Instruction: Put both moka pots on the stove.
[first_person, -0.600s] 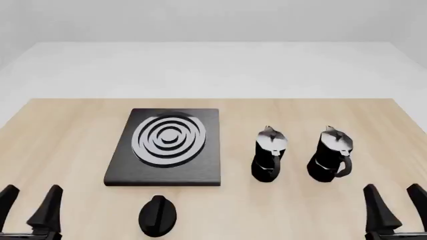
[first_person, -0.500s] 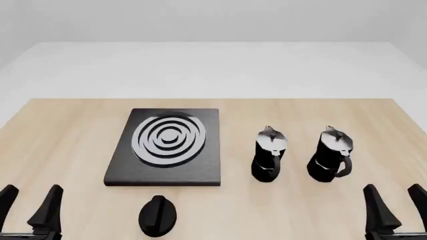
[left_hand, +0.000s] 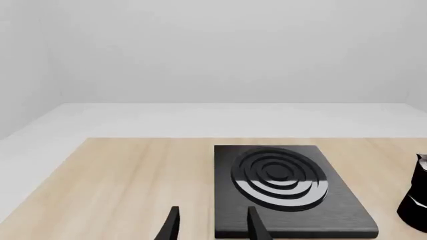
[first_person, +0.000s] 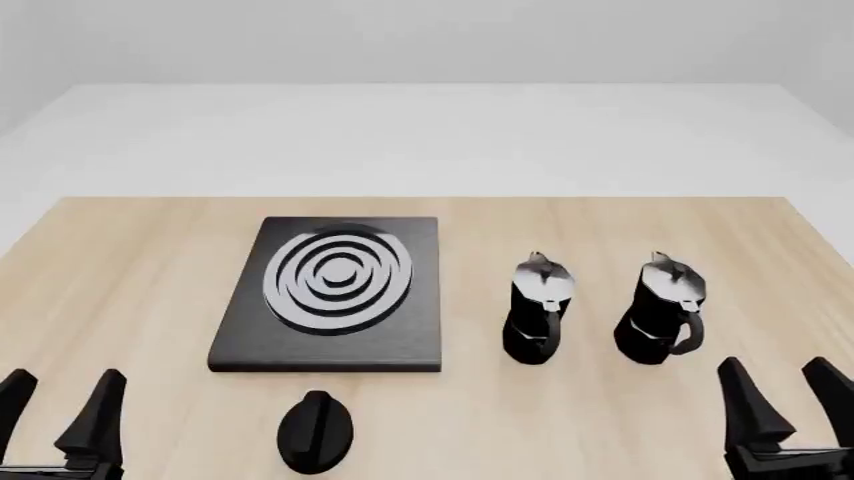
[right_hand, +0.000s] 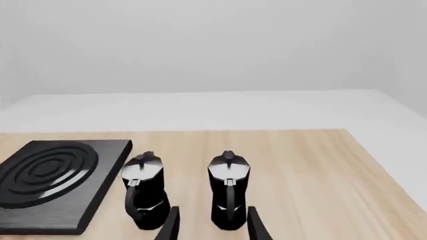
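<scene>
Two black moka pots with silver lids stand upright on the table right of the stove: the left pot (first_person: 538, 308) (right_hand: 144, 187) and the right pot (first_person: 661, 309) (right_hand: 228, 189). The left pot's edge shows in the left wrist view (left_hand: 417, 200). The stove (first_person: 334, 290) (left_hand: 283, 187) (right_hand: 50, 177) is a flat black slab with silver ring burner, bare. My left gripper (first_person: 60, 405) (left_hand: 210, 225) is open and empty at the near left. My right gripper (first_person: 787, 405) (right_hand: 210, 225) is open and empty, just in front of the right pot.
A flat black teardrop knob (first_person: 315, 430) lies on the table in front of the stove. The wooden table (first_person: 134, 270) ends at a pale floor behind. Bare wood lies left of the stove and right of the pots.
</scene>
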